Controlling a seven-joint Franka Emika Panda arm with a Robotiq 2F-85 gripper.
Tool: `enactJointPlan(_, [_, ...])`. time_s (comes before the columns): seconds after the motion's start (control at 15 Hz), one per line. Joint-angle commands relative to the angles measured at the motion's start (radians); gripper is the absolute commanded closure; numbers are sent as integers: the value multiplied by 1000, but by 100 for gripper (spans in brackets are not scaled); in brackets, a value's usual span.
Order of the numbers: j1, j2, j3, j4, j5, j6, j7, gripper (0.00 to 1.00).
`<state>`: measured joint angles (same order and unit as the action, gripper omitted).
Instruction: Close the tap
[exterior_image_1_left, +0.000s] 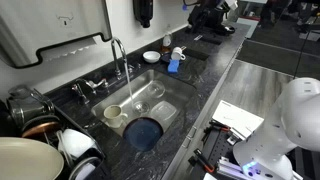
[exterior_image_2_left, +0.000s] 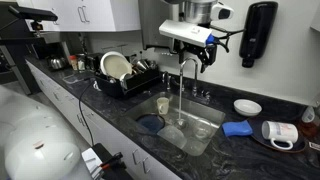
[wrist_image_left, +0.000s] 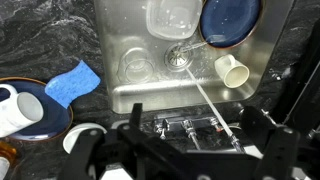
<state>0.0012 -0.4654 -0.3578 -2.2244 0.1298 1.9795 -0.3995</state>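
The tap is a slim chrome gooseneck at the back of the steel sink, and water runs from its spout. In an exterior view my gripper hangs just above the top of the tap's arch, fingers pointing down. In the wrist view the water shows as a thin line from above, running between my spread fingers down to the drain. The gripper is open and empty. The tap's base and lever lie among chrome fittings below the fingers, hard to tell apart.
In the sink are a blue plate, a white cup, a glass and a clear container. A blue sponge and white mug lie on the dark counter. A dish rack stands on the sink's other side.
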Motion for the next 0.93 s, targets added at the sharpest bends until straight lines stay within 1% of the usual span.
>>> enactJointPlan(0.0, [-34,7,27,3,17,-4,-14,0])
enactJointPlan(0.33, [-13,55,44,-10,87,2,2,0])
enactJointPlan(0.53, [-10,87,77,-35,142,49,37,0])
enactJointPlan(0.87, [12,145,156,-103,251,188,108,0])
